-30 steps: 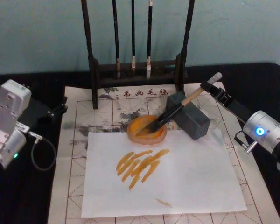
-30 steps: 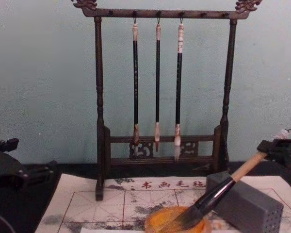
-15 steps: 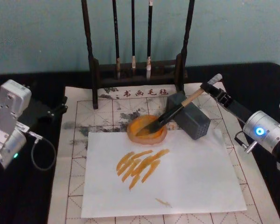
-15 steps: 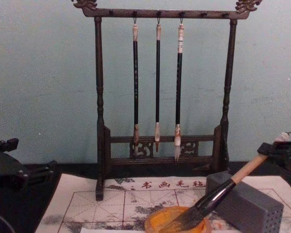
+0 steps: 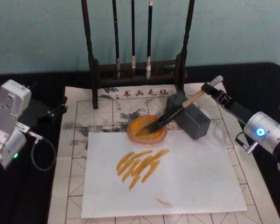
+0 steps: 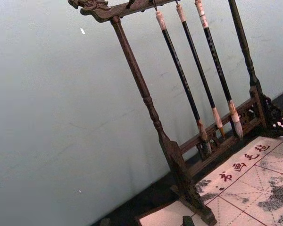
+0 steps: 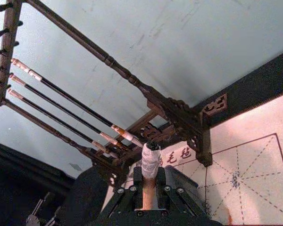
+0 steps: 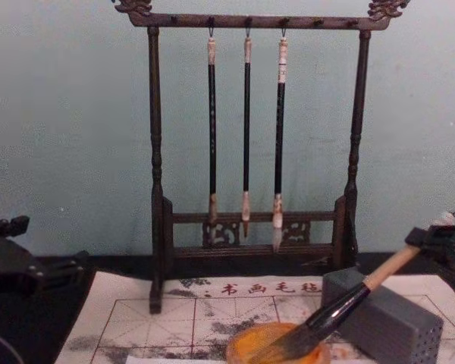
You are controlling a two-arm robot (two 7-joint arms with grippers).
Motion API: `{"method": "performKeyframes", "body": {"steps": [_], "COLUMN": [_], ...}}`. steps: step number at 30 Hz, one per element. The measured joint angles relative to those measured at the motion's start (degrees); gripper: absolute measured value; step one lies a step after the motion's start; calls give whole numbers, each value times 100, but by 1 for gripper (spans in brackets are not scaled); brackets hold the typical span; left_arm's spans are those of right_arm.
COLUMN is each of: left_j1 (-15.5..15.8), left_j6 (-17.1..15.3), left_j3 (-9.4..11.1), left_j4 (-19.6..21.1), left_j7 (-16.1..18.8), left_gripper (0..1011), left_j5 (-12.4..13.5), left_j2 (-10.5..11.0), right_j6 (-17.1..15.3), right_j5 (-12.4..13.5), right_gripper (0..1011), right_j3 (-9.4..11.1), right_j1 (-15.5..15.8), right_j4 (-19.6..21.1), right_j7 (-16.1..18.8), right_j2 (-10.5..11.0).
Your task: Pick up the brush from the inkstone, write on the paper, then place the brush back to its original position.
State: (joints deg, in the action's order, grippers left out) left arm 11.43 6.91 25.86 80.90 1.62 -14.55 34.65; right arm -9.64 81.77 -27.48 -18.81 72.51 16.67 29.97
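**Brush being laid back on the inkstone**

Lowered slightly since the earlier frame, the brush point(image 5: 173, 113) now slopes flatter, bristles resting in the orange inkstone point(image 5: 147, 129), shaft leaning on the grey block point(image 5: 189, 116). Right gripper point(image 5: 211, 88), reaching in from the bench's right with forearm about level, has its fingers clamped on the handle's upper end. Release seems best only once the shaft rests fully. Paper point(image 5: 84, 121) lies beneath a stroked white sheet point(image 5: 196, 172). Left gripper point(image 5: 56, 111) is parked left; its fingers are parted wide.

Pale wood brush point(image 5: 175, 112) handle, dark wooden rack point(image 8: 250, 152), matt white sheet point(image 5: 177, 182).
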Motion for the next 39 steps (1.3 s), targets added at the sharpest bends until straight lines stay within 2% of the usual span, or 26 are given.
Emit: {"method": "performKeyframes", "body": {"steps": [16, 19, 30, 33, 37, 38, 39], "left_j1": [0, 0, 0, 0, 0, 0, 0], "left_j6": [0, 0, 0, 0, 0, 0, 0], "left_j3": [0, 0, 0, 0, 0, 0, 0], "left_j4": [0, 0, 0, 0, 0, 0, 0], "left_j7": [0, 0, 0, 0, 0, 0, 0], "left_gripper": [1001, 1001, 1001, 1001, 1001, 1001, 1001], "left_j5": [0, 0, 0, 0, 0, 0, 0], "left_j2": [0, 0, 0, 0, 0, 0, 0], "right_j6": [3, 0, 2, 3, 4, 4, 4], "right_j5": [0, -4, -4, -4, -3, -3, -3], "right_gripper": [174, 199, 541, 668, 782, 782, 837], "right_j3": [-3, -7, -7, -7, -7, -7, -7], "right_j1": [3, 3, 3, 3, 2, 3, 2], "right_j4": [3, 3, 6, 7, 8, 9, 8], "right_j7": [1, -5, -3, -1, 1, 1, 1], "right_j2": [2, 3, 2, 2, 2, 2, 2]}}
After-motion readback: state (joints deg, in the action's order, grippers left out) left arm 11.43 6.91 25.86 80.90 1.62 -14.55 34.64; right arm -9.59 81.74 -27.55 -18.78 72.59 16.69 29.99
